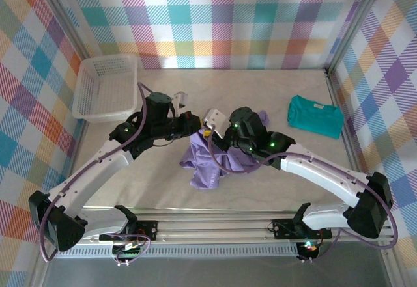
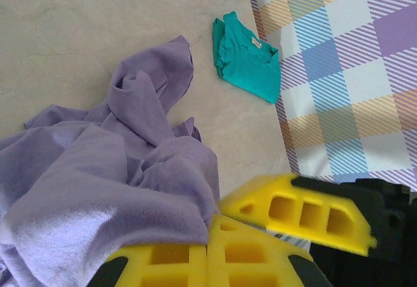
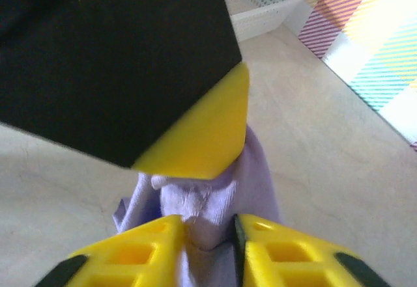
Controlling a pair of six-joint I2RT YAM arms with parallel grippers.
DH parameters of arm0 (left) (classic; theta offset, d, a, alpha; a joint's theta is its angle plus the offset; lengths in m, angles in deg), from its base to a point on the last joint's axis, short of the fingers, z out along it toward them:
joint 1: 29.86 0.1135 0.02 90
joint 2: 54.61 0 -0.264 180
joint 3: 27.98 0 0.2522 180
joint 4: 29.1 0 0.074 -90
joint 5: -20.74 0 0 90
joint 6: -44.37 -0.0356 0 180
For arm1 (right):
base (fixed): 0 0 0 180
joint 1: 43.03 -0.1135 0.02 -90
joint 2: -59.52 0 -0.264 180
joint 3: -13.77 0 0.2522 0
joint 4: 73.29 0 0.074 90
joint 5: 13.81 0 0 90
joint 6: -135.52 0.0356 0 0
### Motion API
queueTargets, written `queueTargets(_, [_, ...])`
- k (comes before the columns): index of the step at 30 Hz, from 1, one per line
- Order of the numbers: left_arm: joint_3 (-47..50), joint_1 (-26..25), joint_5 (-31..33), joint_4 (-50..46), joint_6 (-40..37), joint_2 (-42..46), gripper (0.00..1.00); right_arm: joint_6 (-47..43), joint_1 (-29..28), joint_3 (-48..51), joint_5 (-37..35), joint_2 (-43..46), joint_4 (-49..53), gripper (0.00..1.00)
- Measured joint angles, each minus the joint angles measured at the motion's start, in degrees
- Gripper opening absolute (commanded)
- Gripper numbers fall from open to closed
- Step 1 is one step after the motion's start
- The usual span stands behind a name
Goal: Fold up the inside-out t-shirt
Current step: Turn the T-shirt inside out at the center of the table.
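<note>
The inside-out t-shirt (image 1: 208, 163) is lavender and hangs in a crumpled bunch over the middle of the table, its lower part resting on the surface. My left gripper (image 1: 201, 129) is shut on a fold of its fabric (image 2: 130, 170), the yellow fingers pressed together at the cloth (image 2: 208, 251). My right gripper (image 1: 218, 140) comes in from the right and meets it there. Its two yellow fingers are closing on a wad of the same cloth (image 3: 254, 170). The two grippers are almost touching.
A smaller teal t-shirt (image 1: 316, 114) lies flat at the right side of the table, also visible in the left wrist view (image 2: 247, 59). A white basket (image 1: 104, 85) stands at the back left (image 3: 260, 0). Plaid walls close off the table's sides and back.
</note>
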Motion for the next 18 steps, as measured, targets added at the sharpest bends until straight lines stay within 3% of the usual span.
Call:
queueTargets(2, [0.0,0.0,0.02,0.0,-0.17,-0.22,0.0,0.44,0.09,-0.26,0.9,0.0,0.11,0.01])
queueTargets(6, [0.0,0.33,0.68,-0.13,-0.63,-0.31,0.01,3.26,2.03,-1.07,5.6,0.02,1.11,0.0])
queueTargets(11, [0.83,1.95,3.48,0.0,-3.63,1.2,0.36,14.38,10.01,-2.19,16.83,-0.07,0.57,0.0])
queueTargets(16, [7.54,2.62,8.66,0.24,-6.34,8.07,0.6,29.09,15.76,-3.34,26.82,-3.23,-5.22,0.0])
queueTargets(18, [10.54,2.54,9.14,0.15,-6.25,10.29,0.65,33.75,16.13,-3.85,29.38,-5.25,-7.65,0.0])
